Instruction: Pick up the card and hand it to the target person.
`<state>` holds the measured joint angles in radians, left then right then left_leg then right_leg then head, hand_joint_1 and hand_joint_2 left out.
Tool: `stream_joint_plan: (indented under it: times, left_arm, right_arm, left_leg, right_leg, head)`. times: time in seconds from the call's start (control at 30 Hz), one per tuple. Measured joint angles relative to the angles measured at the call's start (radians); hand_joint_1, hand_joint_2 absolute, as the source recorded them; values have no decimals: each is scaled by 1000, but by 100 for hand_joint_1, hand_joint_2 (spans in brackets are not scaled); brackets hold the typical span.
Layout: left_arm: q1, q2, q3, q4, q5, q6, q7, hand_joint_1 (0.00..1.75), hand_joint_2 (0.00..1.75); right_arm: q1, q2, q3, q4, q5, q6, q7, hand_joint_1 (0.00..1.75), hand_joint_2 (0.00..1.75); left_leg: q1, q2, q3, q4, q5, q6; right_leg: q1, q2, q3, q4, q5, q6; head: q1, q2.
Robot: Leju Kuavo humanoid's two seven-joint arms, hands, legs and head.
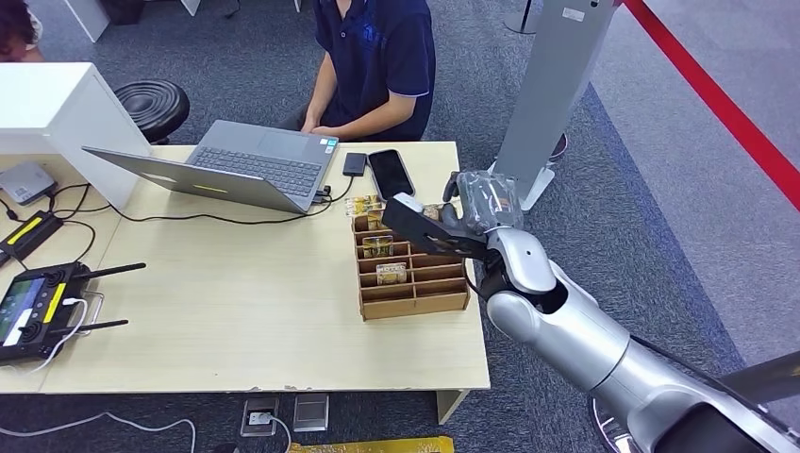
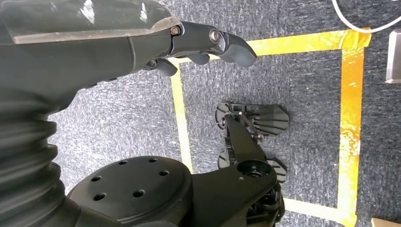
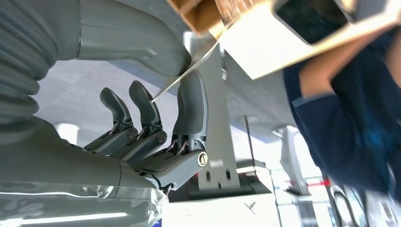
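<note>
My right hand (image 1: 479, 209) pinches a pale card (image 1: 417, 226) between thumb and finger, holding it tilted just above the wooden slotted organizer (image 1: 426, 294) at the table's right side. In the right wrist view the card (image 3: 188, 72) appears as a thin edge clamped between the thumb and a dark finger (image 3: 193, 101), while the other fingers stand apart. Several other cards (image 1: 378, 247) stay in the organizer's slots. A person in a dark blue shirt (image 1: 377, 52) sits at the table's far side. My left hand (image 2: 189, 40) hangs over the carpet, holding nothing.
A black phone (image 1: 391, 173) and a small dark device (image 1: 354, 163) lie beyond the organizer, beside an open laptop (image 1: 236, 165). A remote controller (image 1: 38, 307) sits at the table's left edge. A white stand (image 1: 552, 90) rises right of the table, with a black stool (image 1: 151, 106) far left.
</note>
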<state>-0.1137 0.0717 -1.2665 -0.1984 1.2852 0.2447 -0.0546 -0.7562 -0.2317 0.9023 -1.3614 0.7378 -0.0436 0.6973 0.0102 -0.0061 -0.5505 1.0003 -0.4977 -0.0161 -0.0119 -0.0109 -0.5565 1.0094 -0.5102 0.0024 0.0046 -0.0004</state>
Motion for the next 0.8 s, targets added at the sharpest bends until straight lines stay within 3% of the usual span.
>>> stream_joint_plan:
  times: [0.33, 0.63, 0.8]
  left_arm:
    - [-1, 0, 0, 0, -7, -6, 4, 0, 175]
    - [-28, -4, 0, 0, -33, -24, 20, 0, 175]
    - [-43, -9, -2, 0, -44, -30, 25, 0, 175]
  right_arm:
    - [1, -34, -64, -171, 24, -20, -15, 145, 175]
    - [-16, -13, -69, -113, 70, -314, -252, 145, 175]
    - [-43, 21, -69, -7, 92, -434, -319, 145, 175]
  left_leg:
    - [0, 0, 0, 0, 0, 0]
    - [0, 0, -1, 0, 0, 0]
    - [0, 0, -1, 0, 0, 0]
  right_leg:
    - [0, 0, 0, 0, 0, 0]
    - [0, 0, 0, 0, 0, 0]
    - [0, 0, 0, 0, 0, 0]
  head:
    - [0, 0]
    - [0, 0]
    - [0, 0]
